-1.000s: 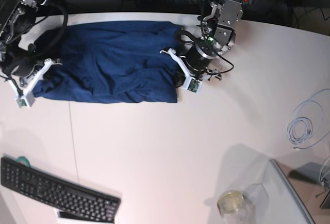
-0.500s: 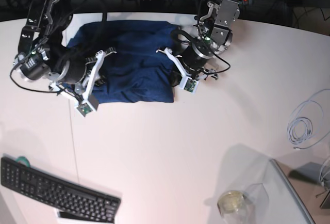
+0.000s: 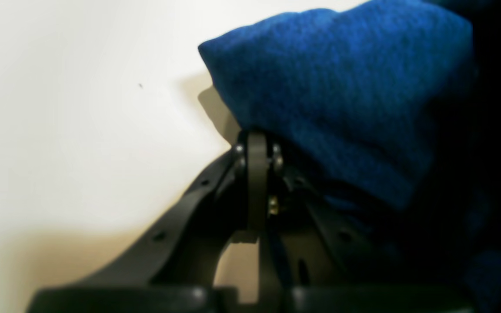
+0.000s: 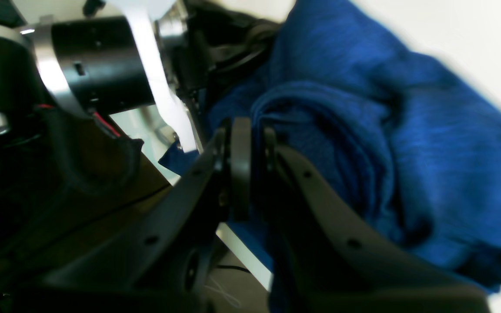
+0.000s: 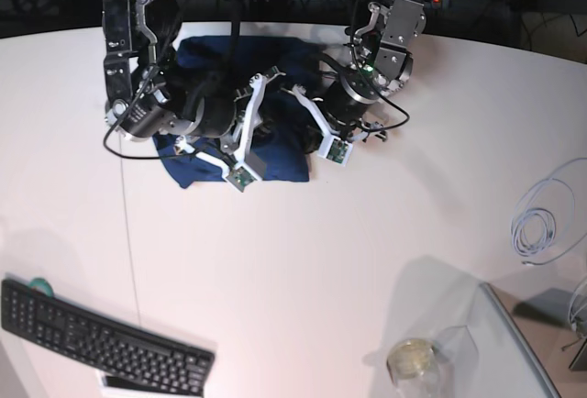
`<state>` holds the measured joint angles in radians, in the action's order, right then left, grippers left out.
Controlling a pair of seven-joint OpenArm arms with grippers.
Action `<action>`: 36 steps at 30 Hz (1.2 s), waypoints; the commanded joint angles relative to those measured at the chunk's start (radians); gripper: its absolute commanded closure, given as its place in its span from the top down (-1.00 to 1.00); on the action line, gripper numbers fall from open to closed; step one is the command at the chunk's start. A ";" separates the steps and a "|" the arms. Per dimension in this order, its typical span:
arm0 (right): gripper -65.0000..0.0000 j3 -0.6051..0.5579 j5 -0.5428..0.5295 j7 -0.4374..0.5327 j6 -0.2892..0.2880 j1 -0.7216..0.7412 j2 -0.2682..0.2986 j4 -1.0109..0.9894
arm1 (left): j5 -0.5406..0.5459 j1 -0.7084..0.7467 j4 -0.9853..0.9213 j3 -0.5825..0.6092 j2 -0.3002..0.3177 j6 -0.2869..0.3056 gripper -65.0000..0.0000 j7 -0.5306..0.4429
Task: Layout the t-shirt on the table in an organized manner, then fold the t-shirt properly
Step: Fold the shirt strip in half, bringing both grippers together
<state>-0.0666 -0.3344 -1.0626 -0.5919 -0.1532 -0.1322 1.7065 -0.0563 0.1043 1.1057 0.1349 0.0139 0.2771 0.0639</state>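
Both tools were pinched shut on the t-shirt (image 5: 284,155): right tool (image 4: 242,130), left tool (image 3: 257,141). Best to lay the fold flat on the bench (image 5: 303,260), edges matching.

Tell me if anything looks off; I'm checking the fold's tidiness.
Yes: the t-shirt is bunched into a rumpled heap between both arms near the table's far edge, not a flat fold. Thick folds bulge beside the right gripper.

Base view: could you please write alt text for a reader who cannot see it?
Two robot arms meet over a dark blue t-shirt bunched at the far side of a white table. A black keyboard lies at the near left, a coiled white cable at the right.
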 commanded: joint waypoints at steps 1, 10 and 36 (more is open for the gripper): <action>-0.97 -0.005 -0.022 0.037 -0.001 0.011 -0.004 -0.006 | -0.023 0.008 -0.002 0.004 0.002 0.004 -1.00 0.063; -0.97 -0.045 -0.021 0.071 0.000 0.036 -0.004 -0.090 | -0.023 0.024 0.000 -0.005 0.005 0.004 -1.00 0.063; -0.09 -0.270 -0.016 0.061 0.235 0.048 0.095 0.100 | -0.014 0.329 0.468 -0.625 0.171 0.009 -1.00 0.231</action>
<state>-0.3393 -0.3309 -1.0187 -0.3420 -0.1219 -0.0326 1.7927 -0.0746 0.4286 1.5558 -0.4862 0.1722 0.2924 0.3153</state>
